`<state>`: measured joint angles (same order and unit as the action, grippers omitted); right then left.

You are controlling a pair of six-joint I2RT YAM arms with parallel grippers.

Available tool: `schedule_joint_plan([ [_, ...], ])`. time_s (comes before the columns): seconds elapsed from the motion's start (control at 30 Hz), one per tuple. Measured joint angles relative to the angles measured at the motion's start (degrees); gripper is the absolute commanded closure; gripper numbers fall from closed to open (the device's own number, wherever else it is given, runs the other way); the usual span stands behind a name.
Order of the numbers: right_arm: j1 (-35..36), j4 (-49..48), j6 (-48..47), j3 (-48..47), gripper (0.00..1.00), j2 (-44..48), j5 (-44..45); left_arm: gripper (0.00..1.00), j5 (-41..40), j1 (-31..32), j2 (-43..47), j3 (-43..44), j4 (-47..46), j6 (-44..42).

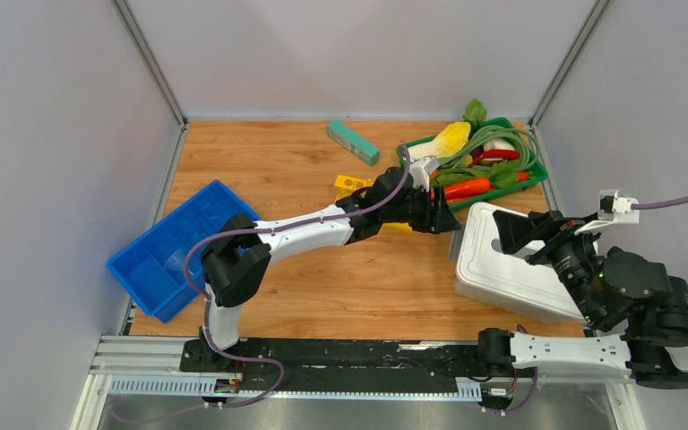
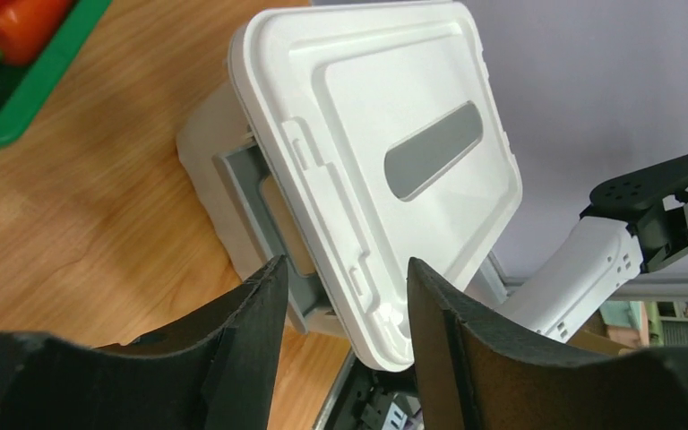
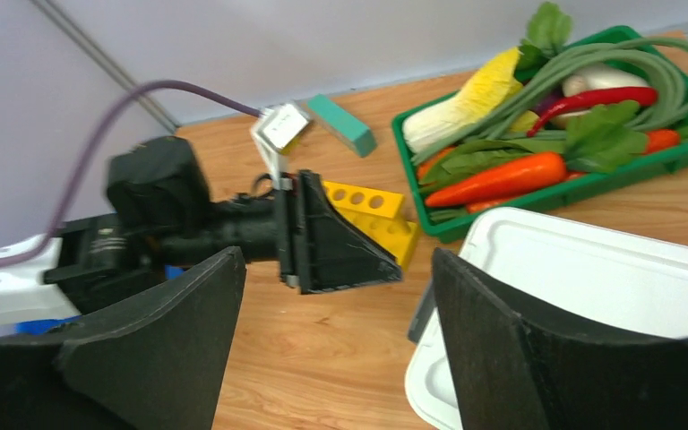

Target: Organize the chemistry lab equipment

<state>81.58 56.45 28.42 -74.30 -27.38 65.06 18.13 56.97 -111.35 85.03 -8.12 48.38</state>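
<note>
Yellow holed rack (image 1: 351, 185) lies on the wooden table (image 1: 322, 287) toward the back middle, partly covered by the left arm's wrist, just beside the left corner of the green basket (image 1: 540, 170) of toy vegetables. Teal block (image 1: 353, 141) sits behind it, apart, near the back wall.

Left gripper (image 1: 443, 217) reaches across the table to the left end of the white lidded box (image 1: 502, 260). Jaws are parted at a medium gap and grip nothing. In the left wrist view the lid's edge and the grey latch (image 2: 269, 206) show in the gap; cannot tell if the tips touch the box.

Right gripper (image 1: 512, 231) hangs over the box's lid, pointing at the left gripper, with its jaws spread wide and empty. The right wrist view has the left gripper, the rack and the lid's corner between its fingers (image 3: 188, 340).

Box lid is closed, with a grey recess on top. Blue tray (image 1: 139, 273) sits at the table's left edge, well apart from the rack. Something faint is inside it, too small to tell.
</note>
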Motion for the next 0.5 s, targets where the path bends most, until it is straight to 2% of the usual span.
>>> schedule_joint_plan([
  [0.17, 0.0, 7.0, 5.6, 0.8, 0.23, -1.9, 4.5, 0.39, -2.0, 0.0, 4.0, -0.7, 1.4, -2.3],
  [0.37, -0.6, 10.9, 7.8, 0.7, 0.27, -10.6, 6.4, 0.39, -3.3, -0.1, 5.1, -5.2, 1.1, -2.5],
  [0.5, -4.8, 11.8, 6.8, 0.0, 0.25, -15.9, 5.4, 0.39, -4.7, -0.1, 5.8, -10.2, 1.2, -2.3],
])
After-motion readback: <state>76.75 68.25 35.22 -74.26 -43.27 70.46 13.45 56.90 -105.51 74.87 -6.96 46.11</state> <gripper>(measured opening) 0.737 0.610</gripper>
